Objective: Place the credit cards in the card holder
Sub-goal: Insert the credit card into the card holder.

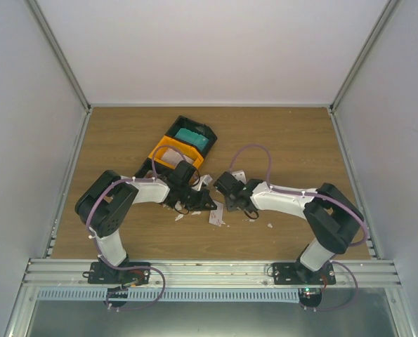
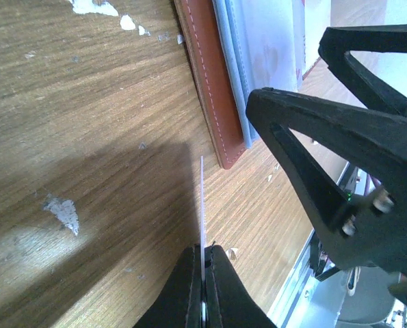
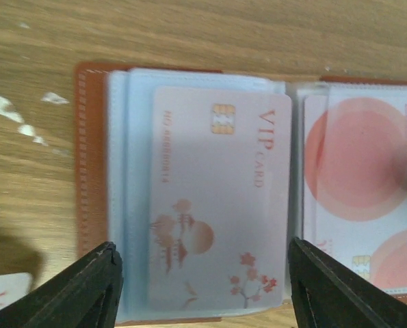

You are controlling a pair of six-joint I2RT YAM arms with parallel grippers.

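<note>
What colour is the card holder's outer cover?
The card holder is reddish-brown outside, clearest in the left wrist view.

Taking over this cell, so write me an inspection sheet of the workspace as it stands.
Surface: wood table, nothing spilled seen.
Job's things: wallet lies open; VIP card and red-circle card sit in its sleeves; thin white card held edge-on; teal object in the tray.
Clutter: white scraps near the wallet.
Claws: left claw shut on the white card; right claw open over the wallet.
Cables: purple cables loop along both arms.
Surroundings: white walls, metal frame.
</note>
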